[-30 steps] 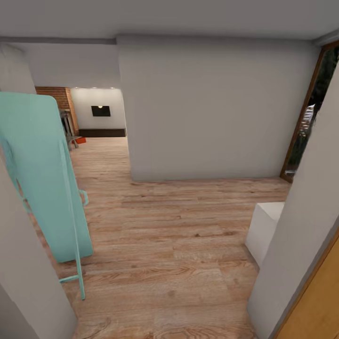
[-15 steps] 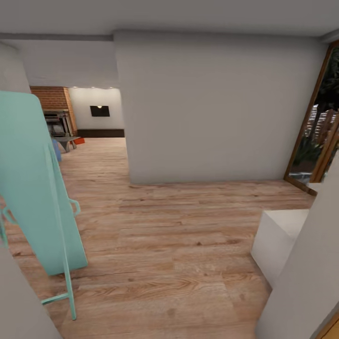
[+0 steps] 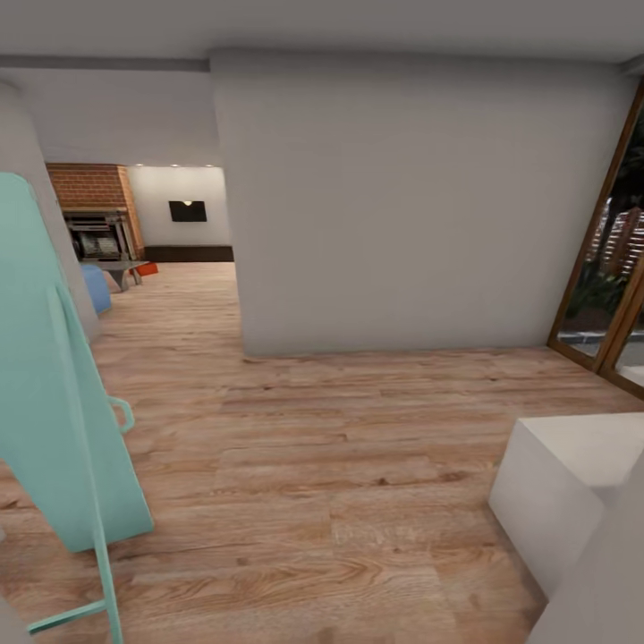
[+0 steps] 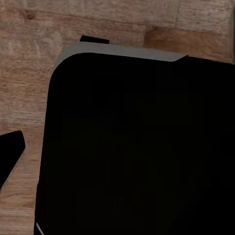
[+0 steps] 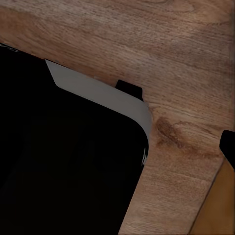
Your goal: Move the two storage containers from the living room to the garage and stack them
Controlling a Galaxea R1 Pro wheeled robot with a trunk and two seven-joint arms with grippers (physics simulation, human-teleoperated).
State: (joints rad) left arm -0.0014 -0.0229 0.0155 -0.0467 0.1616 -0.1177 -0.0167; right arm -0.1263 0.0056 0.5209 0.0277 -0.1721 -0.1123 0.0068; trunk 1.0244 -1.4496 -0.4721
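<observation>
A plain grey partition wall (image 3: 420,206) is standing across the middle of the head view, and everything below is being placed against it. Light wood-plank flooring (image 3: 340,483) is running from the foot of that wall toward the camera. Left of the wall, an opening is giving onto the living room (image 3: 174,224), where a red-brick fireplace (image 3: 94,192) and a dark wall panel (image 3: 187,211) are showing at the far end. 1 small orange-red shape (image 3: 148,268), apparently 1 of the storage containers, is sitting on the floor beside a low grey surface (image 3: 121,266) far beyond the wall's left edge; it is too small to confirm details. A blue rounded item (image 3: 96,286) is lying near it. Closer than the wall and to its left, a tall turquoise board (image 3: 54,376) is leaning upright on thin legs. Right of the wall, wood-framed glass doors (image 3: 617,277) are showing, and a white block (image 3: 563,492) is standing on the floor before them. Both wrist views are showing a black rounded body over wood planks; neither claw's state can be told.
</observation>
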